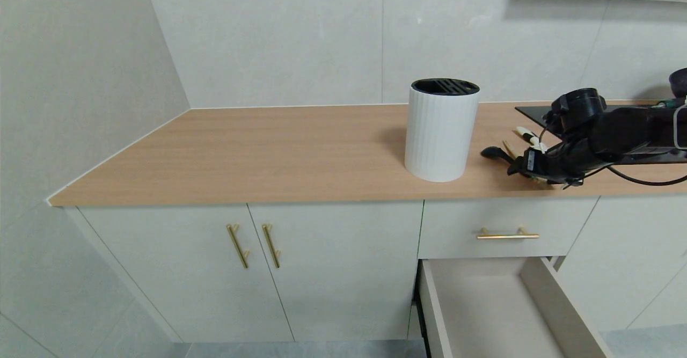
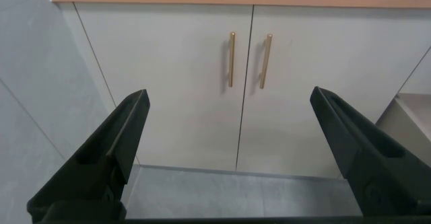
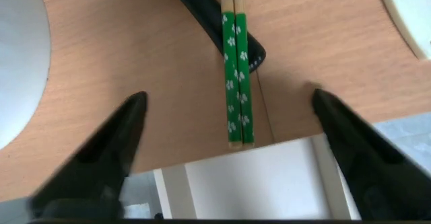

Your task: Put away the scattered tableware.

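A pair of chopsticks with green flowered ends lies on the wooden counter, the ends reaching its front edge. They rest across a black spoon, whose bowl shows just right of the white ribbed utensil holder. My right gripper hovers low over the chopsticks, open, one finger on each side and nothing gripped; it sits at the counter's front right. My left gripper is open and empty, low in front of the cabinet doors.
A white-handled utensil lies beside a black glass panel at the back right. Below the counter, a drawer stands pulled open under a shut one with a gold handle. A white rounded edge lies near the chopsticks.
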You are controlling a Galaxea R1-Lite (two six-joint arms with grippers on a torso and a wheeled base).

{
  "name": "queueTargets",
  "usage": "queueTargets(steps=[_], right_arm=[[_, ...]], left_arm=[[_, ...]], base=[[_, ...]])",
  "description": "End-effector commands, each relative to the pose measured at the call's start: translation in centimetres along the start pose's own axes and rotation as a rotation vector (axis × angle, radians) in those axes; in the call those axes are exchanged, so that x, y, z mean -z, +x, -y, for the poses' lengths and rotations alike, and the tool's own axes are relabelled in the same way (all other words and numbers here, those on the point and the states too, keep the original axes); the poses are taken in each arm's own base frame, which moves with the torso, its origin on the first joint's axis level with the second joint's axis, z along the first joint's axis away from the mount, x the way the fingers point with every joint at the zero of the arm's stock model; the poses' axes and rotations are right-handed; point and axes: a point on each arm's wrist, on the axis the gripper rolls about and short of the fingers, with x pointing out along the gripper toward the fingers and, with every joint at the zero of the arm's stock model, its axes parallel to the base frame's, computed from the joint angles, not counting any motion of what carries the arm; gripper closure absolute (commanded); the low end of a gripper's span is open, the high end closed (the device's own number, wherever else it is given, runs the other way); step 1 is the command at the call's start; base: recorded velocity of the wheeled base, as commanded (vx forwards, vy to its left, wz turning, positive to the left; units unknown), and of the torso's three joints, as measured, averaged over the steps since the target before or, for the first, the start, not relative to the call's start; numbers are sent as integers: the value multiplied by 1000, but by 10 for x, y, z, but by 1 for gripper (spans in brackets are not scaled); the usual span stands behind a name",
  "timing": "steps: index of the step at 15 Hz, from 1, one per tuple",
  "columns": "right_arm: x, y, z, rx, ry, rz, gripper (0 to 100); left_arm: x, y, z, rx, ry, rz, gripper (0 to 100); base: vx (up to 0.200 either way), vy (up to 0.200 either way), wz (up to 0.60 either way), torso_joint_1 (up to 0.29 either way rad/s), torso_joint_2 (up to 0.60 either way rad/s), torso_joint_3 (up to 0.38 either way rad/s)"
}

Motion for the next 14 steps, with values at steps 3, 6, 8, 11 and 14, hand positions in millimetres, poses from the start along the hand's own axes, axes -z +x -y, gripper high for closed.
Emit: queueTargets(steps=[3, 6, 8, 11, 14], right_arm=[[1, 2, 0, 2, 0, -3, 100], [0, 1, 0, 2, 0, 0, 100], [-1, -3, 0, 2, 1, 10, 100], [-12, -35, 0, -4, 21, 75, 100], [-14, -100, 4, -40, 59, 153, 100]], left_arm=[[0, 0, 0, 0, 0, 0, 0], [0, 0, 0, 0, 0, 0, 0], [0, 0, 0, 0, 0, 0, 0], [0, 0, 0, 0, 0, 0, 0], [0, 0, 0, 0, 0, 0, 0]], base=[[0, 0, 0, 0, 0, 0], [0, 0, 0, 0, 0, 0], [0, 0, 0, 0, 0, 0], [0, 0, 0, 0, 0, 0], [0, 0, 0, 0, 0, 0]])
